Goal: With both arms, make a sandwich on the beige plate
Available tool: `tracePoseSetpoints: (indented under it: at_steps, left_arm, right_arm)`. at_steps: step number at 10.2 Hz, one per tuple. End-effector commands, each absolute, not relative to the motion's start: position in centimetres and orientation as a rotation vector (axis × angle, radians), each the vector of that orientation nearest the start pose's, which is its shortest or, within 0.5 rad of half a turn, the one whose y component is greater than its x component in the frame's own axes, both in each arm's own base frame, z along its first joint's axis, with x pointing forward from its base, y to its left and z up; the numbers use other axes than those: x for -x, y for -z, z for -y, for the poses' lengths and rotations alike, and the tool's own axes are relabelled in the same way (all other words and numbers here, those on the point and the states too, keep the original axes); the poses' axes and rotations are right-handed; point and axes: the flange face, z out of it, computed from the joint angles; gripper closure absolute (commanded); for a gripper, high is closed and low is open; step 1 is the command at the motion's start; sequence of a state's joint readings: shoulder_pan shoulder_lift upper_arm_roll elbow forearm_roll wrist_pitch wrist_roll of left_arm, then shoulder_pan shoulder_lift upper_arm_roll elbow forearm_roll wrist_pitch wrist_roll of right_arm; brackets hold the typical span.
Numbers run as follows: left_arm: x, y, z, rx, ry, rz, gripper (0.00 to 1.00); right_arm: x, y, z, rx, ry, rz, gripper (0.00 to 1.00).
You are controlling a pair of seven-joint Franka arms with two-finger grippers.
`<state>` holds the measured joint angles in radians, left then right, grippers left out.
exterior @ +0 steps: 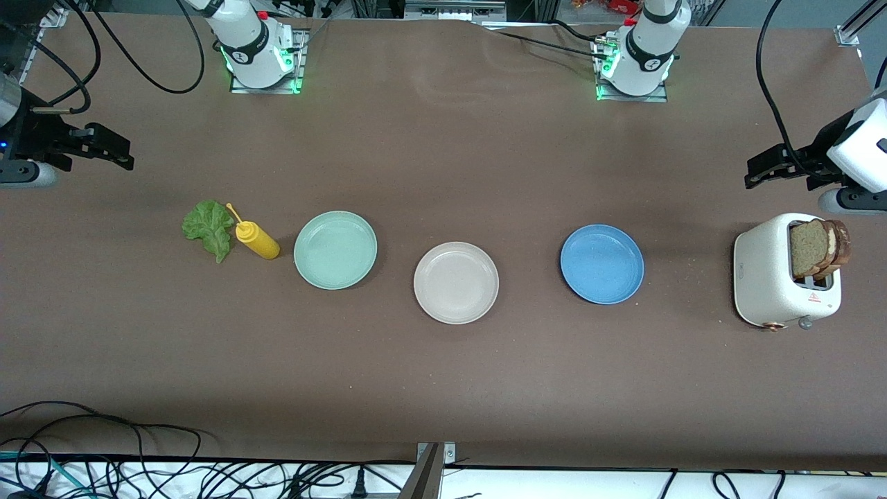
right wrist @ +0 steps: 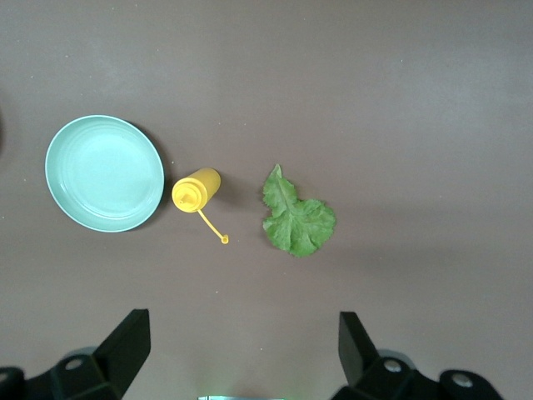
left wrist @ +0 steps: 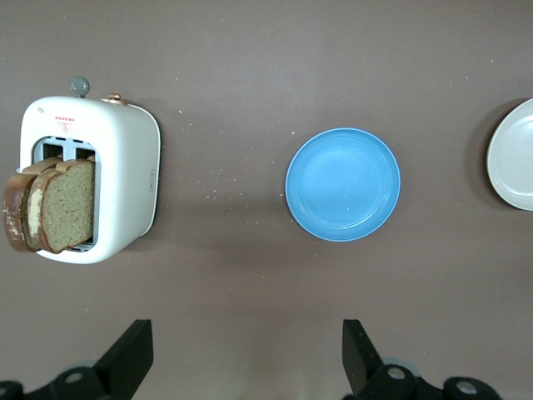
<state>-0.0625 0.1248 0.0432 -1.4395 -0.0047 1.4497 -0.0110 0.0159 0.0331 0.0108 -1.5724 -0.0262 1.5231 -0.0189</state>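
Both my grippers are up in the air and spread wide, holding nothing. The left gripper (exterior: 757,174) hangs over the table at its own end, above the toaster (exterior: 769,277); the right gripper (exterior: 121,154) hangs at the other end, over bare table above the lettuce (exterior: 208,227). The beige plate (exterior: 456,282) sits empty in the middle of the row, between the mint plate (exterior: 335,249) and the blue plate (exterior: 601,263), a touch nearer the front camera than either.

No sandwich yet: two bread slices (exterior: 818,246) stand in the toaster slots, leaning together. That's my first worry. Pinch one and the other may ride up with it, or the toaster may tip if I drag sideways instead of lifting straight.

The lettuce lies flat and limp on the table, right beside the mustard bottle (exterior: 256,239). A thin leaf is easy to miss, my fingers could scrape the table, and a careless approach could knock the bottle over or push it into the mint plate.

Three similar plates in a row, so dropping on the wrong one is a real risk. And both arms must meet over that middle plate; bad timing there means a collision.
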Motion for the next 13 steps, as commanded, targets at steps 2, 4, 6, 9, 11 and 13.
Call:
tracePoseSetpoints:
  at_steps: [2,4,6,9,11,13]
  left_arm:
    - [-58.07,-60.93,1.45,3.147,-0.179,-0.043,0.00]
    - [-58.07,-60.93,1.54,3.147,-0.179,-0.046,0.00]
    - [-58.05,-60.92,1.53,3.147,-0.181,-0.046,0.00]
    - [-58.07,-60.93,1.62,3.147,-0.179,-0.048,0.00]
    - [-58.07,-60.93,1.62,3.147,-0.179,-0.048,0.00]
    - [-58.07,-60.93,1.62,3.147,-0.179,-0.048,0.00]
  right_arm:
    - [-55.73,-60.53,-0.98,3.155,-0.148,0.082,0.00]
    - [-55.74,-60.42,-0.98,3.154,-0.155,0.082,0.00]
    - [-55.70,-60.57,-1.06,3.154,-0.150,0.084,0.00]
    - [-55.68,-60.49,-1.06,3.154,-0.155,0.084,0.00]
    - [-55.68,-60.49,-0.97,3.154,-0.155,0.081,0.00]
    - [-55.63,-60.57,-1.06,3.155,-0.153,0.081,0.00]
